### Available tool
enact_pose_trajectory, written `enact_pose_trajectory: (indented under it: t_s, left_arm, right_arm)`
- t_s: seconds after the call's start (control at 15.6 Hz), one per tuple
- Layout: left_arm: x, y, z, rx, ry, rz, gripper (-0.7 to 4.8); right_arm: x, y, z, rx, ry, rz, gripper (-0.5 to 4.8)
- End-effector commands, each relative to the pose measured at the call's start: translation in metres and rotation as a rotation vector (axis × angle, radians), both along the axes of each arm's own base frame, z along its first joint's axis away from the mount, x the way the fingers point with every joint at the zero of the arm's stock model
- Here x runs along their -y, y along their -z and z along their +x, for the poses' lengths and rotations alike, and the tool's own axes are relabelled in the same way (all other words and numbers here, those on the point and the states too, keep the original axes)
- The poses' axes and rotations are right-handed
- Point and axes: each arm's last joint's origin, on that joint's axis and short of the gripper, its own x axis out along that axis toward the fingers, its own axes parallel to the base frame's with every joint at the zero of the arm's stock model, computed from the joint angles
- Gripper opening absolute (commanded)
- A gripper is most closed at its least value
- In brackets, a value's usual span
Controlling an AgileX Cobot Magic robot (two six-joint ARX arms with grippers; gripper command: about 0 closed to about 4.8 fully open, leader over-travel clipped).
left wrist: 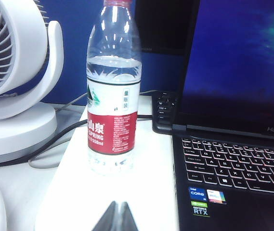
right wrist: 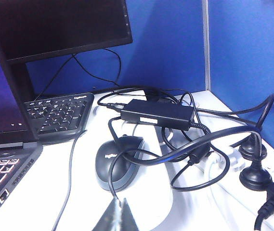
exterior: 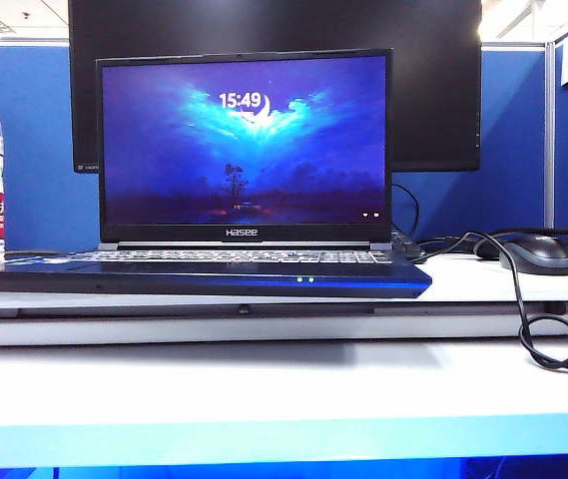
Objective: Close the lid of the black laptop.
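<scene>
Pincer tips are showing at the near edge of each wrist view: the left pincer (left wrist: 119, 217) is hanging over the white tabletop (left wrist: 141, 192) near the water bottle (left wrist: 112, 91), its tips meeting in a point, so it is reading as closed and empty; the right pincer (right wrist: 117, 219) is fully closed, holding nothing, near the mouse (right wrist: 117, 162) and tangled cables (right wrist: 199, 149). Neither arm is appearing in the exterior view. Beyond them, the black laptop (exterior: 199, 274) is sitting mid-tabletop with the lid (exterior: 246, 140) standing upright, screen lit. Behind it, a monitor (exterior: 433, 90) is standing. To close well, contact should probably be made on the lid's top edge, pushing forward and down evenly. The bottle is holding clear water, level near the shoulder.
</scene>
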Motion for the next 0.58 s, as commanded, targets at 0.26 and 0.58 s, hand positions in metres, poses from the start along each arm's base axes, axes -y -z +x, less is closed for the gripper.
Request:
enact_pose_trajectory:
  t_s: [0.26,0.58]
  left_arm:
    - [0.000,-0.001,0.000,0.016,0.001,0.005,0.22]
    - [0.005,-0.006,-0.001,-0.027,0.258,-0.810,0.22]
  right_arm:
    - [0.000,0.001,0.000,0.009,-0.001,0.004,-0.06]
    - [-0.002,-0.019,-0.003,0.204,-0.151,0.427,-0.06]
